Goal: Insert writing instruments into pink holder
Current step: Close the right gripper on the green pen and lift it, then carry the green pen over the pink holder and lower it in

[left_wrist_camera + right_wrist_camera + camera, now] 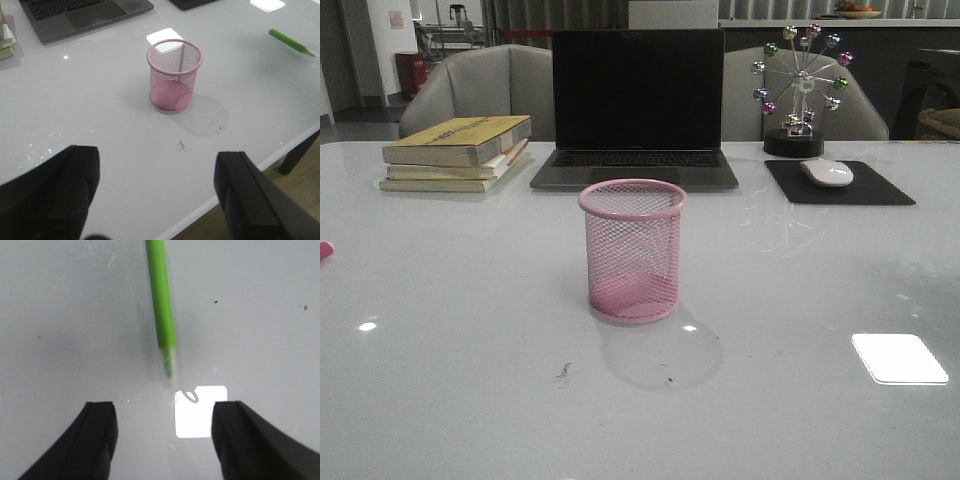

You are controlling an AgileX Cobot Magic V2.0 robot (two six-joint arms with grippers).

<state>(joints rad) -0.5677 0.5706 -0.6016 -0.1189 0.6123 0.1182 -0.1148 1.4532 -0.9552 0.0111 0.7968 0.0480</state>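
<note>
Flat: green marker [162, 300] tip toward right jaws.

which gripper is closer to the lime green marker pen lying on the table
Right. The right gripper hovers open directly over the lime green marker pen; from the open left gripper, it lies far across the table.

- You are looking at an office desk: an open laptop [638, 105] sits at the back of the white table [450, 350].
- You see a mouse [827, 172] on a black pad [840, 184], stacked books [457, 153], a ferris-wheel desk toy [800, 85] and grey chairs [485, 85] behind.
</note>
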